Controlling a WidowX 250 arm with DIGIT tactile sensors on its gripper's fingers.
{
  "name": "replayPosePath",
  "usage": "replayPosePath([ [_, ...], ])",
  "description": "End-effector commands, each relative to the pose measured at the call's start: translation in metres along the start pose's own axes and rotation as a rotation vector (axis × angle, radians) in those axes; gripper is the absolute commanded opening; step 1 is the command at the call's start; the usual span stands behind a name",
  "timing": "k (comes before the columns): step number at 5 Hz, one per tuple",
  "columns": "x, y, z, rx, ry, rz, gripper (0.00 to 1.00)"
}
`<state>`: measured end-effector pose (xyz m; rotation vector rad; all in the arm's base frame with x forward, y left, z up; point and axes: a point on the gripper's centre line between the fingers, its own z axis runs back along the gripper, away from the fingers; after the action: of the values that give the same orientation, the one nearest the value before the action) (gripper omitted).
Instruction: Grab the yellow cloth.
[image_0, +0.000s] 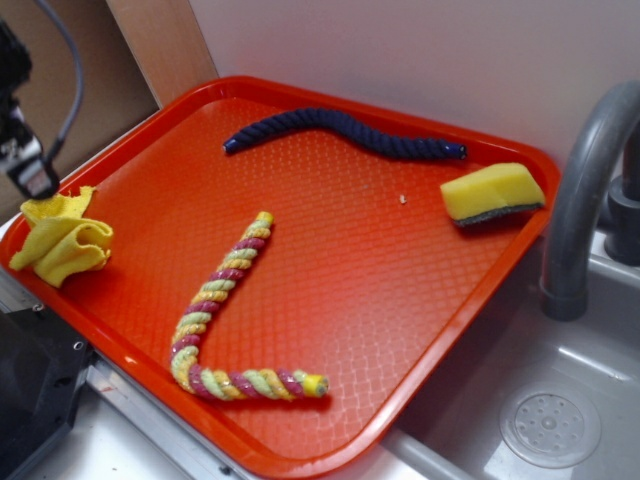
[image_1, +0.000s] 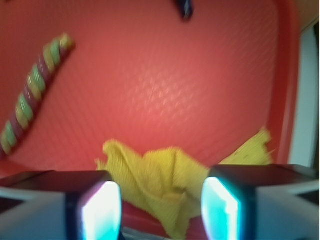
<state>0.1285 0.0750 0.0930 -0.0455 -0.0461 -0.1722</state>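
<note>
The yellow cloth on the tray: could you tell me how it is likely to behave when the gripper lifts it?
The yellow cloth lies crumpled in soft folds, so it will probably droop and unfold when lifted. Its fine knit surface suggests the fingers should hold it without slipping. It looks thin, so likely very light.

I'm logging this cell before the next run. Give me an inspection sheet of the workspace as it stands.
Surface: red tray, textured; one small white speck near the sponge.
Job's things: yellow cloth, crumpled at the tray's left edge; in the wrist view it lies between the fingers.
Clutter: blue rope at the back; striped rope, bent, mid-tray; sponge with dark underside, right corner.
Grippers: gripper open, fingers either side of the cloth, not closed on it.
Cables: one grey cable looping down to the arm.
Surroundings: sink with drain, grey faucet, white wall.
</note>
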Motion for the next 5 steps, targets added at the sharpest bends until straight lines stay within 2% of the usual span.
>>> replayPosePath([
  [1, -0.012, -0.006, -0.037, -0.023, 0.018, -0.024, 1.00],
  [2, -0.011, -0.003, -0.056, 0.010, 0.043, -0.031, 1.00],
  [3, -0.014, 0.014, -0.072, 0.039, 0.053, -0.008, 1.00],
  [4, -0.012, 0.020, -0.076, 0.055, 0.038, 0.029, 0.00],
  [5, -0.012, 0.014, -0.071, 0.062, 0.032, -0.007, 0.00],
])
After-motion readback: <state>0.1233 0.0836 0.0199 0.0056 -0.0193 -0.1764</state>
